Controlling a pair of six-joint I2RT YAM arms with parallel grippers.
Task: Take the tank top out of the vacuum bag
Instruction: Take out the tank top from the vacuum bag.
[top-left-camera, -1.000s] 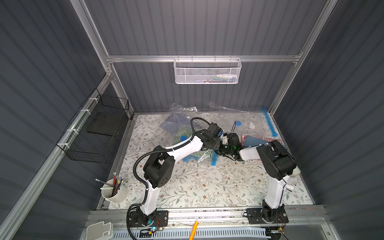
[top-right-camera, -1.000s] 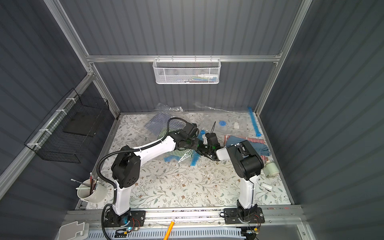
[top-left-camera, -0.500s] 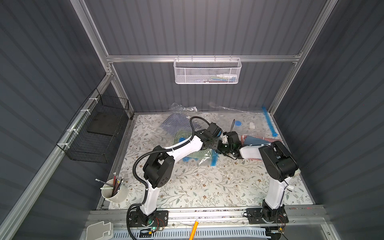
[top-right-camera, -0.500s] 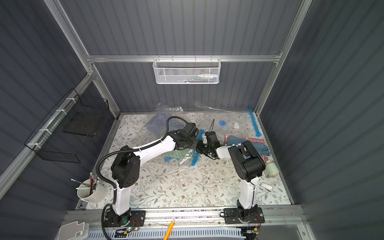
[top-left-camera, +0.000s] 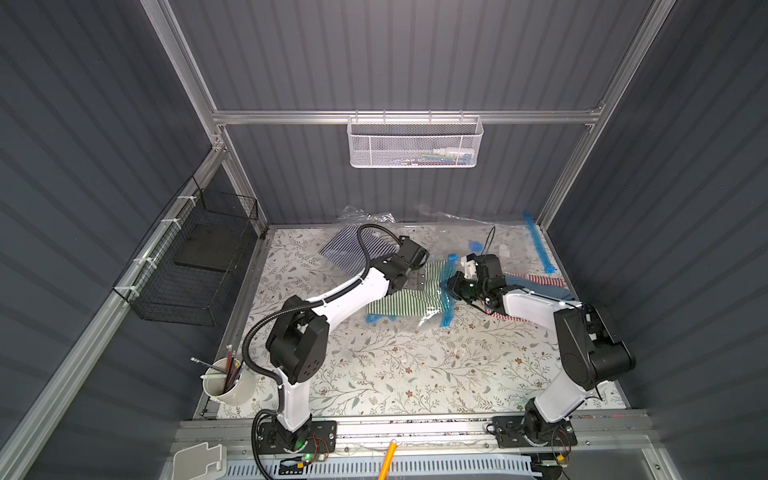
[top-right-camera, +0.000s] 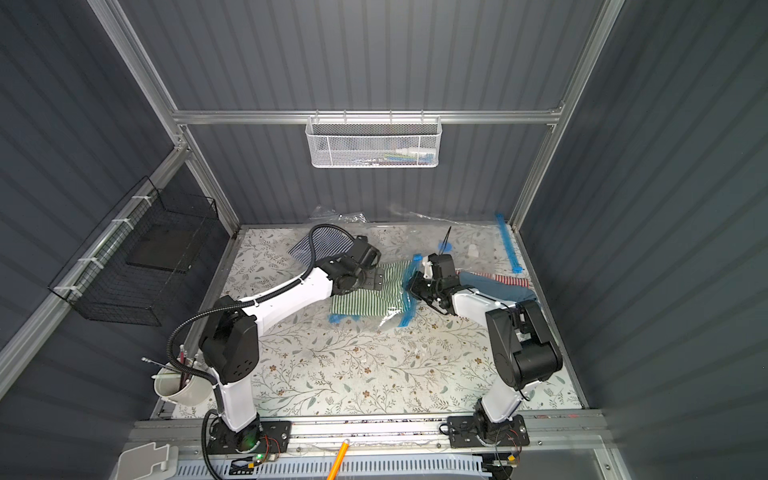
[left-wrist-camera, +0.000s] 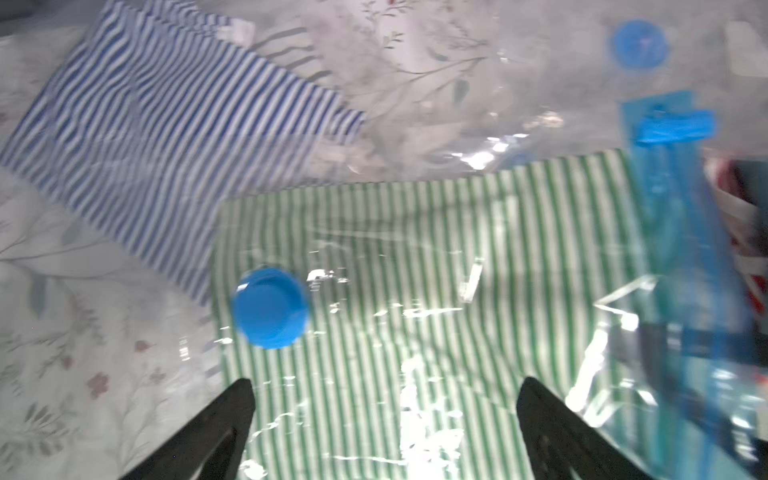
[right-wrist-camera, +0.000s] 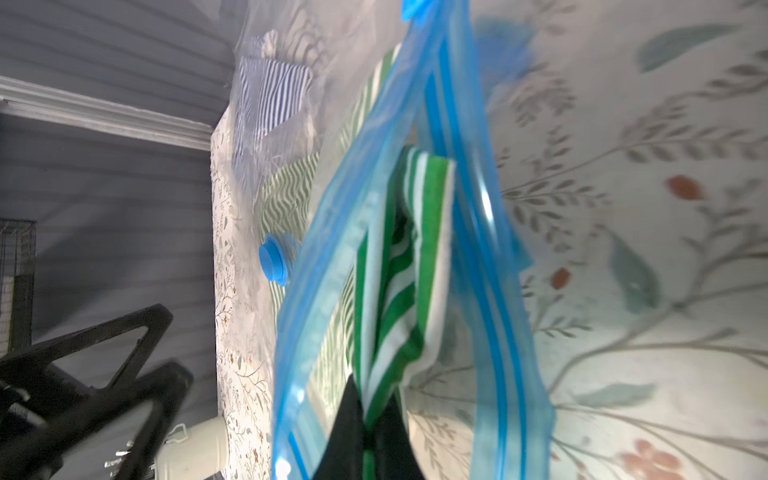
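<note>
pinching tank top (right-wrist-camera: 415, 249) edge at vacuum bag (right-wrist-camera: 332, 270) mouth, my right gripper (right-wrist-camera: 376, 415) clenched on it; my left gripper (left-wrist-camera: 384, 386) spread wide above. next, i judge: pin bag, draw cloth out.

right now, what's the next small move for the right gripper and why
Probably draw the right gripper slowly back, out of the vacuum bag. It is shut on an edge of the tank top at the blue zip mouth, and the left gripper hangs open above the bag, holding nothing, so the bag may drag along.
</note>
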